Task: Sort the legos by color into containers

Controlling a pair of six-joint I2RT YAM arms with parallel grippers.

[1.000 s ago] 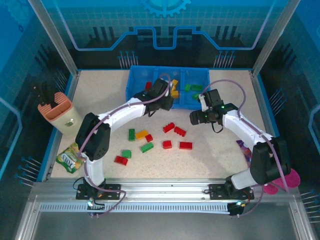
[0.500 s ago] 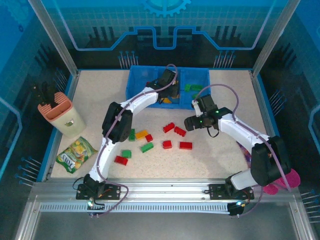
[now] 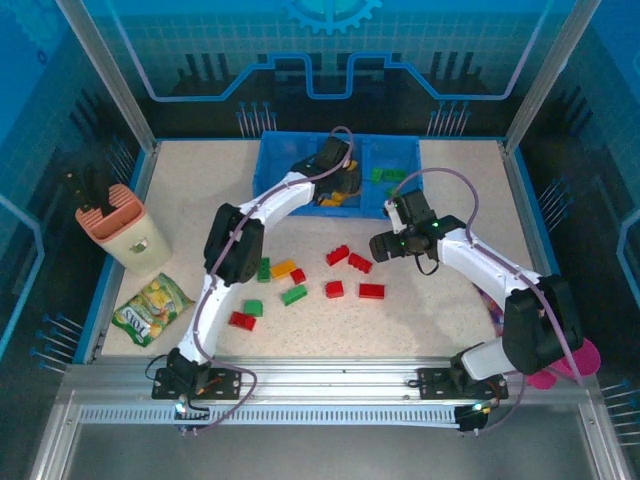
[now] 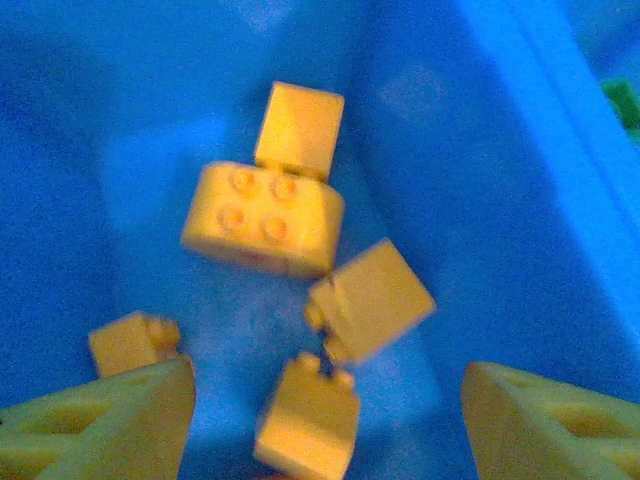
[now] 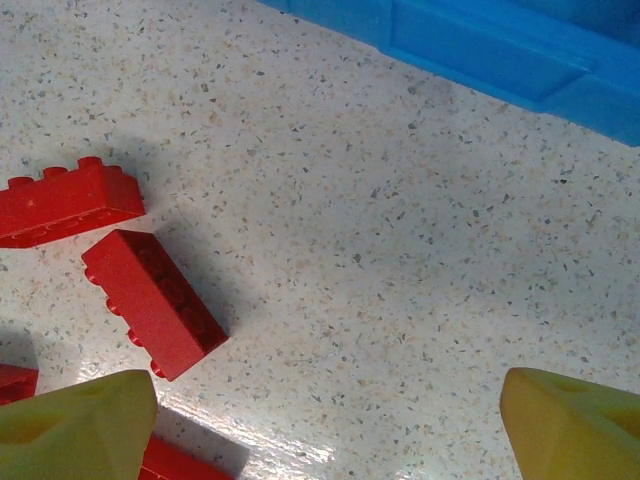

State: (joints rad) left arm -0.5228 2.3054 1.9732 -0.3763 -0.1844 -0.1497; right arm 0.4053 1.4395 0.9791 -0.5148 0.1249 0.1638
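Over the middle compartment of the blue tray (image 3: 270, 160), the left fingers (image 4: 100, 425) are spread apart and carry nothing, with five yellow-orange legos (image 4: 262, 220) lying loose on the compartment floor below them. The left arm (image 3: 270, 210) reaches across the counter (image 3: 200, 180) to the tray at the far edge. Green legos (image 3: 385, 175) sit in the tray's right compartment. The right fingers (image 5: 570, 420) are also released and empty, hovering above bare counter just in front of the tray's near wall, with two red legos (image 5: 155, 300) lying close together to one side of them. More bricks remain scattered on the counter between the two arms: a red pair (image 3: 348, 259), four further red ones (image 3: 371, 291), a yellow-orange one (image 3: 284, 268), and green ones (image 3: 294, 295) near the left arm's elbow. A beige-and-pink utensil holder (image 3: 120, 225) and a snack packet (image 3: 152, 308) stand at the left side.
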